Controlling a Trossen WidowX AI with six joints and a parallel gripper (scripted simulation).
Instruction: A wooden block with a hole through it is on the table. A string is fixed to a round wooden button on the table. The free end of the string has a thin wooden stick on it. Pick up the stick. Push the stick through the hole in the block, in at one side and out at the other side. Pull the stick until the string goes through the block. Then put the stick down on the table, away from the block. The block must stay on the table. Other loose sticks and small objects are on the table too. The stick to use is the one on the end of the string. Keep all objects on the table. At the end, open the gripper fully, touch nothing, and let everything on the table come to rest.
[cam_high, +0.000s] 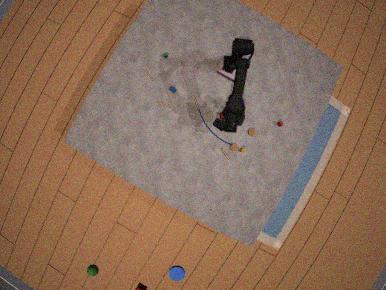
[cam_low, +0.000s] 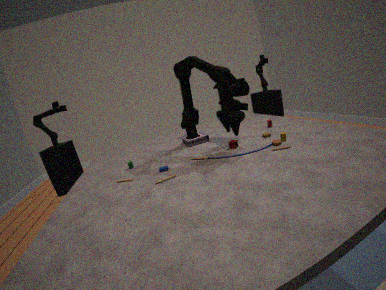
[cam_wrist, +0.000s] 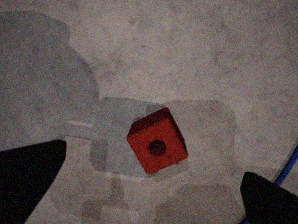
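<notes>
Currently, the jaws of the gripper stand apart, empty, above the red holed block. In the top view, the string-end stick lies upper left.

Looks like mottled, matt stone or concrete across the tabletop. On the tabletop, pale bare wood for the thin sticks, by look; smooth, matt red for the block. Around the tabletop, wooden planks for the floor. Above it, dull black for the arm.
</notes>
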